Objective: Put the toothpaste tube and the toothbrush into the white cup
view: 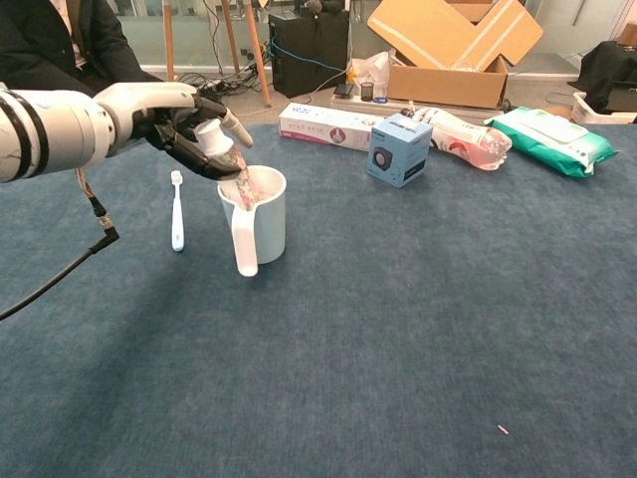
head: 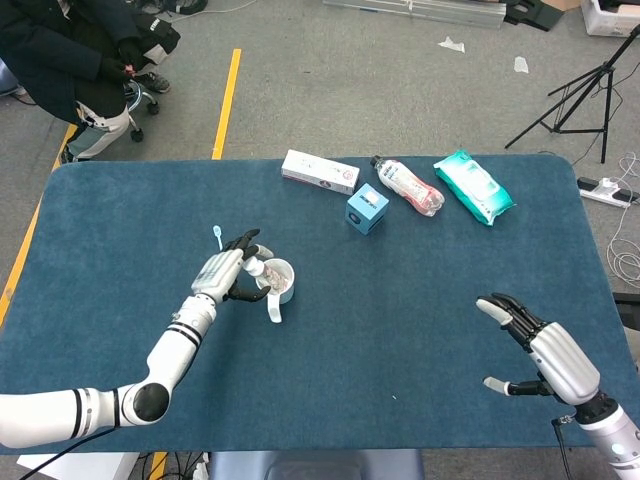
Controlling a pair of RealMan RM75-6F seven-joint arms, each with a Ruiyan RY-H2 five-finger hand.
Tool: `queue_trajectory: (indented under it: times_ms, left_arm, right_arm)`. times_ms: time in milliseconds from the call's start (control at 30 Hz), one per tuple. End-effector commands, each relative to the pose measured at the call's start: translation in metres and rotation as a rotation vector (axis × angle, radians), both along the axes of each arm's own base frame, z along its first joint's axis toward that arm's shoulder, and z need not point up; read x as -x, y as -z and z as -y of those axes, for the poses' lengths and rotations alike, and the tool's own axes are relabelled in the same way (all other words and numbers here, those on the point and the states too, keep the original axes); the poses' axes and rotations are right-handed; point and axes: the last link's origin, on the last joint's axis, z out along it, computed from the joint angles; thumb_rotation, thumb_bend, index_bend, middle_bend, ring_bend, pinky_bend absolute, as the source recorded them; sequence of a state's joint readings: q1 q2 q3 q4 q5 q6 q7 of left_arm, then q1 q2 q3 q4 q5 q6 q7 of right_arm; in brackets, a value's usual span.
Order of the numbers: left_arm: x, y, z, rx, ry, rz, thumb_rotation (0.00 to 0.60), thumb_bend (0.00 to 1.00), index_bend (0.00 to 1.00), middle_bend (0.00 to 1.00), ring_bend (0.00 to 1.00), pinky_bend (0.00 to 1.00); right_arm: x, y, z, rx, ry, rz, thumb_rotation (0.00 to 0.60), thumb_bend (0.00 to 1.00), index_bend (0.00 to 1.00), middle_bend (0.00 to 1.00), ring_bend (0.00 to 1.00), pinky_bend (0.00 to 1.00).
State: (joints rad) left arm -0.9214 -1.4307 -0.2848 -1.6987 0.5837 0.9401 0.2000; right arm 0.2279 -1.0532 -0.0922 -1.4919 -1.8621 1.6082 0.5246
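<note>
A white cup (view: 269, 221) with a long handle stands left of the table's middle, also seen in the head view as the cup (head: 283, 290). The toothpaste tube (view: 215, 135) leans in it, cap end up and lower part inside. My left hand (view: 169, 118) is opening around the tube's cap from the cup's left side; in the head view this left hand (head: 226, 276) sits beside the cup. A white and blue toothbrush (view: 176, 211) lies flat on the table, left of the cup. My right hand (head: 538, 346) hovers open at the near right, holding nothing.
Along the far edge lie a white box (head: 320, 171), a blue cube (head: 367, 208), a bottle (head: 407, 186) and a teal wipes pack (head: 473, 186). A seated person (head: 85, 60) is beyond the table's far left corner.
</note>
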Motion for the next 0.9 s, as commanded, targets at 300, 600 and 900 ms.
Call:
queue_trajectory:
  times_ms: [300,600,900]
  left_arm:
    - [-0.002,-0.012,0.012,-0.010,0.024,0.015,0.600,0.28,0.19,0.00,0.00,0.00]
    - [-0.003,-0.044,0.028,-0.081,0.072,0.011,0.600,0.24,0.11,0.00,0.00,0.00]
    - [0.034,-0.091,0.045,-0.187,0.081,-0.118,0.600,0.26,0.12,0.00,0.00,0.00]
  right_arm:
    - [0.000,0.001,0.000,-0.004,-0.001,-0.004,0.600,0.01,0.01,0.14,0.09,0.40]
    - [-0.002,0.004,-0.001,-0.010,-0.005,-0.014,0.600,0.01,0.01,0.14,0.08,0.40]
    - [-0.002,0.006,-0.001,-0.013,-0.007,-0.020,0.600,0.01,0.01,0.14,0.09,0.40]
